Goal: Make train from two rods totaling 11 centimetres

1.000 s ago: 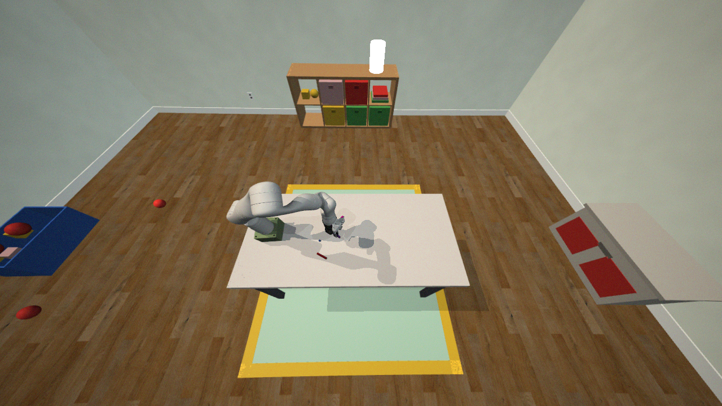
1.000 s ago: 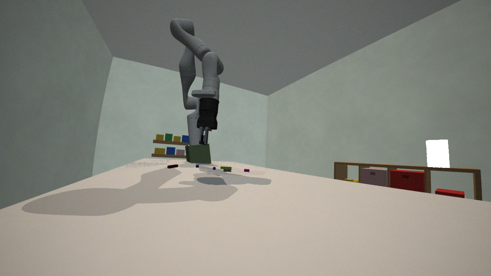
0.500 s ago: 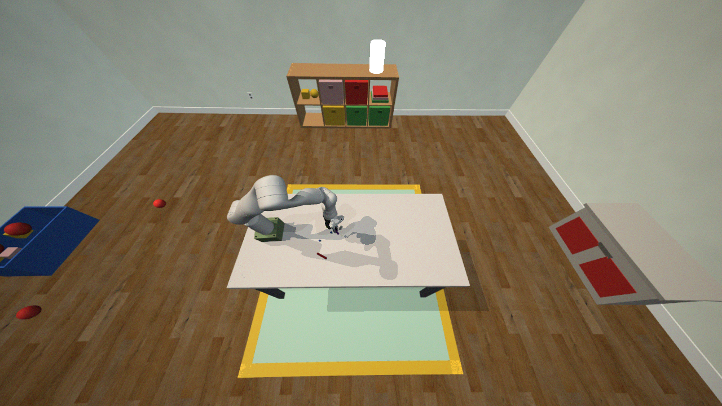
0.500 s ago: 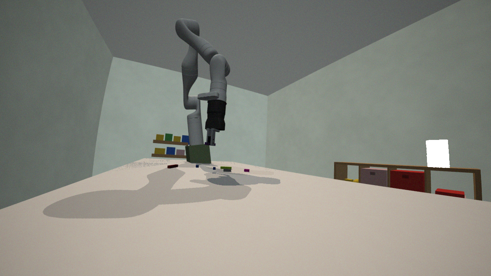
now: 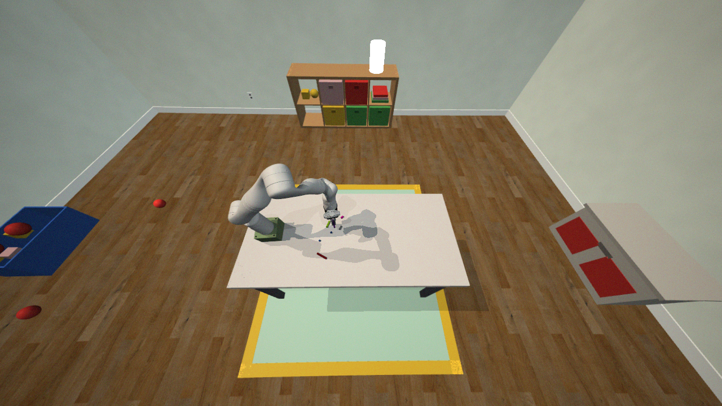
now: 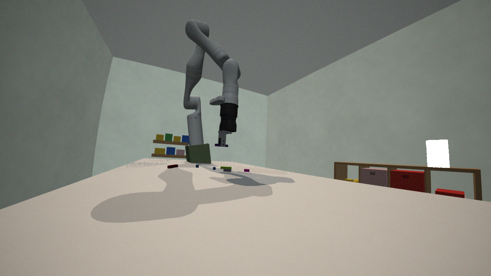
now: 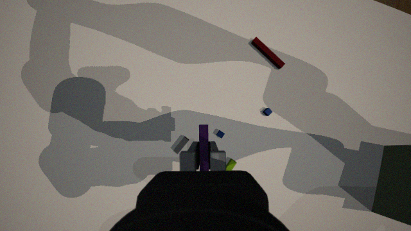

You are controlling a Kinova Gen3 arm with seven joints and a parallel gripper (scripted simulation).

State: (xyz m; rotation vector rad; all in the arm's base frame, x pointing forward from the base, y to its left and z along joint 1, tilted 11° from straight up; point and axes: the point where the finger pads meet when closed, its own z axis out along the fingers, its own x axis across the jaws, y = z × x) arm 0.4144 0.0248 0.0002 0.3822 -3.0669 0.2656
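Note:
My gripper point(image 7: 203, 151) is shut on the purple rod point(image 7: 203, 145) and holds it level, well above the table; it also shows in the exterior view point(image 6: 221, 144). Below it on the table lie the lime rod point(image 7: 230, 164), partly hidden by a finger, a grey rod point(image 7: 179, 144) and a blue cube point(image 7: 219, 133). A second blue cube point(image 7: 267, 111) lies farther out. The red rod point(image 7: 268, 52) lies flat, far from the others. A magenta rod point(image 6: 246, 170) lies to the right in the exterior view.
The arm's green base block point(image 7: 392, 183) stands at the right edge of the wrist view. The table edge shows at the top right corner of the wrist view.

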